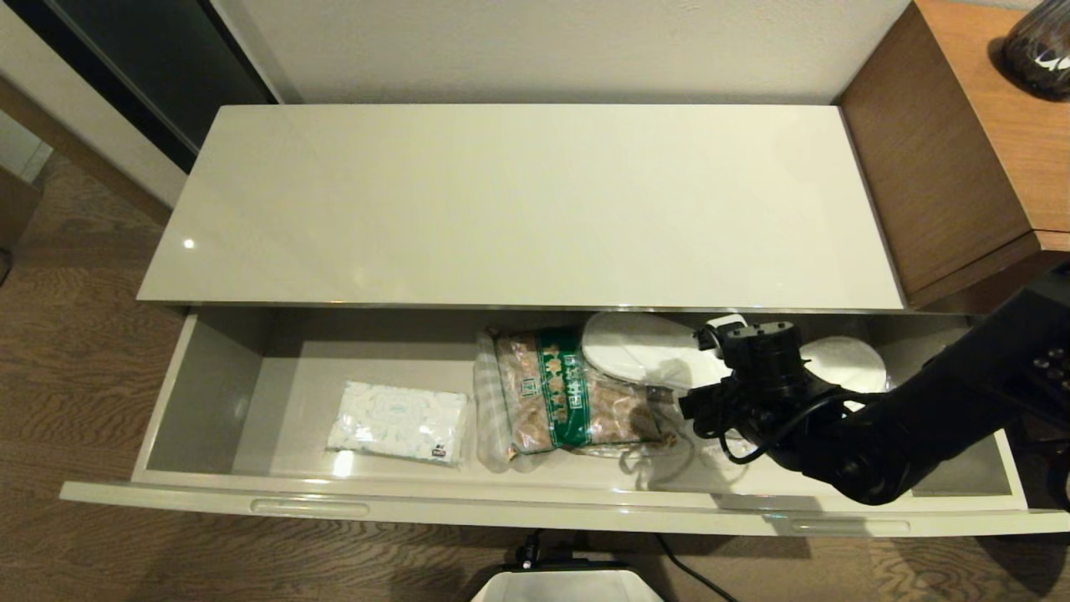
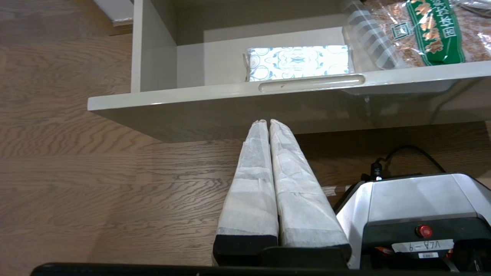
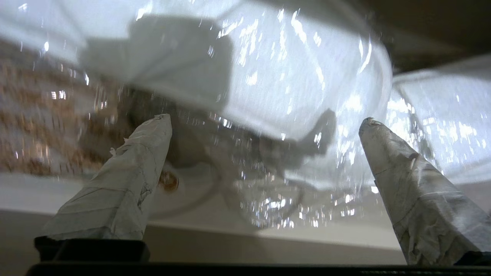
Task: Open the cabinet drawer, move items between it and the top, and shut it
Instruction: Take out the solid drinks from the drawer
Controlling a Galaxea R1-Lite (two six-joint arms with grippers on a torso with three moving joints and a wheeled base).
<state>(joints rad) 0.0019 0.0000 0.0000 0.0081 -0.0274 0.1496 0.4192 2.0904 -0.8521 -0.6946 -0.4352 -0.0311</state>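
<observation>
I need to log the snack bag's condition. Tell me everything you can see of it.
The snack bag is clear crinkly plastic showing brown contents, wrapped by a green printed band. It lies flat mid-drawer, apparently intact. The tissue pack lies to its left; the wrapped slippers overlap its right edge.

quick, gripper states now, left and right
left gripper: closed, empty, parked below the drawer front.
right gripper: open, holding nothing, over the slippers in the drawer.
</observation>
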